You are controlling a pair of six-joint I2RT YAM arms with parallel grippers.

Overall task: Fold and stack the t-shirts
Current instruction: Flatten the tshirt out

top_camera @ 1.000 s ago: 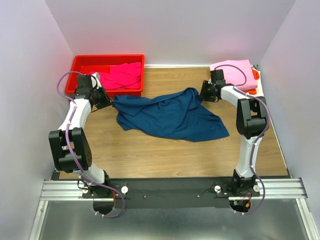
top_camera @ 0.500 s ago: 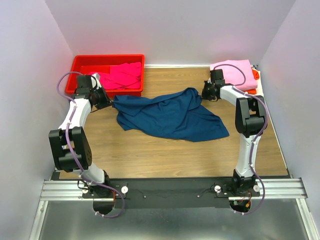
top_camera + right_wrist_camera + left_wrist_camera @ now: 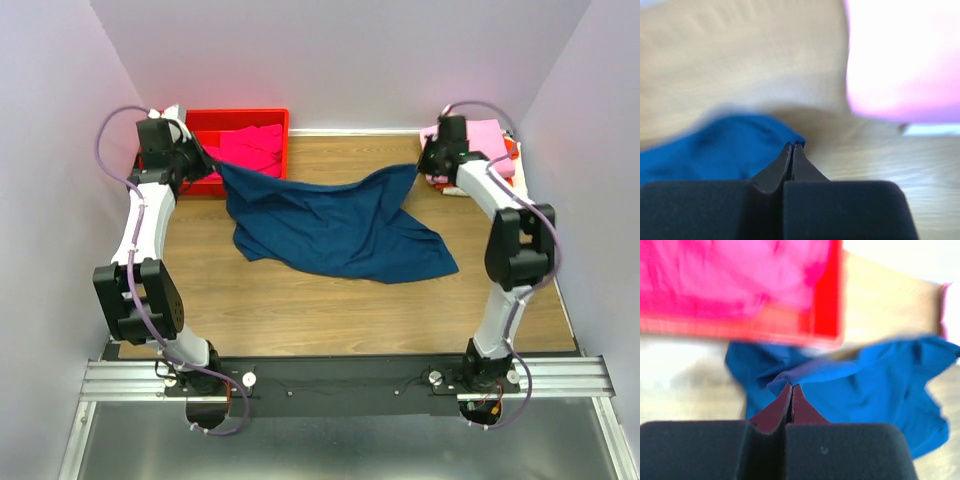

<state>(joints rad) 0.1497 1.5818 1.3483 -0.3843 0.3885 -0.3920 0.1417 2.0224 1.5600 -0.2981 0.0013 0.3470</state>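
The dark navy t-shirt (image 3: pixel 330 225) hangs stretched between both grippers, its lower part still lying crumpled on the wooden table. My left gripper (image 3: pixel 208 164) is shut on its left corner, raised in front of the red bin; in the left wrist view (image 3: pixel 791 385) the cloth (image 3: pixel 870 385) bunches at the fingertips. My right gripper (image 3: pixel 418 168) is shut on the right corner, raised beside the pink stack; the right wrist view (image 3: pixel 792 145) shows the navy cloth (image 3: pixel 725 147) pinched. A magenta t-shirt (image 3: pixel 245 150) lies in the bin. A light pink folded t-shirt (image 3: pixel 485 140) tops the stack at the back right.
The red plastic bin (image 3: pixel 265 118) stands at the back left against the wall. An orange edge (image 3: pixel 512 150) shows under the pink stack. White walls close in the left, back and right sides of the table (image 3: pixel 300 310).
Both grippers have lifted upward and back with the navy shirt's corners, pulling its upper edge off the table and stretching it between them. The wrist views are motion-blurred.
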